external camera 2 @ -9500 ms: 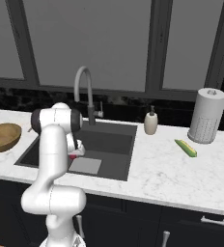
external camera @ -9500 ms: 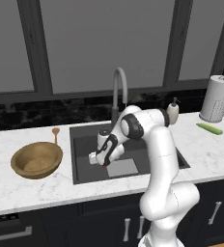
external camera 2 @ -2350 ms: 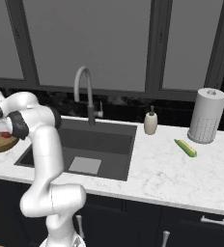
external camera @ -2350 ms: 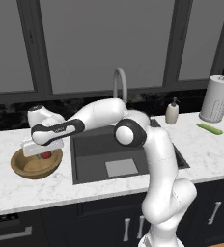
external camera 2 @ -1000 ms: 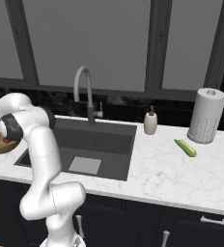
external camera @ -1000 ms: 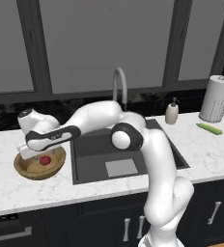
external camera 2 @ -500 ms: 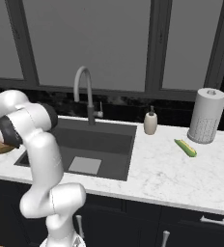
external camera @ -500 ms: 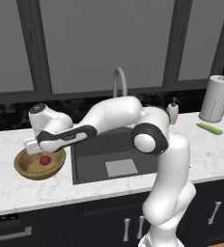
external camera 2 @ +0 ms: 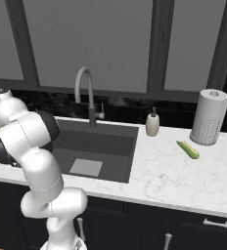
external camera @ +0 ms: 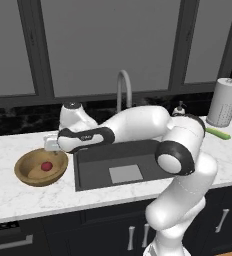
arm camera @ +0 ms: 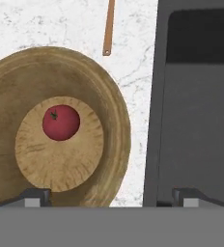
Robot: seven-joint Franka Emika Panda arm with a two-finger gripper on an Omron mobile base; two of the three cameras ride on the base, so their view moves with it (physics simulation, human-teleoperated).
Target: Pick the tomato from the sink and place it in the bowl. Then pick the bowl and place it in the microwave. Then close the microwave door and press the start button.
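Pincer [arm camera: 111, 195] wide open; empty above bowl [arm camera: 109, 125]

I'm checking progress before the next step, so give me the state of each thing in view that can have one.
tomato: lying in the bowl, not held.
bowl: upright on the counter left of the sink, holding the tomato.
gripper: open, empty, above the bowl's sink-side rim.
sink: no tomato inside, faucet not running.
paper towel roll: standing upright.
soap bottle: upright right of the sink.

The tomato [external camera: 47, 165] now lies in the bowl [external camera: 29, 175], released.
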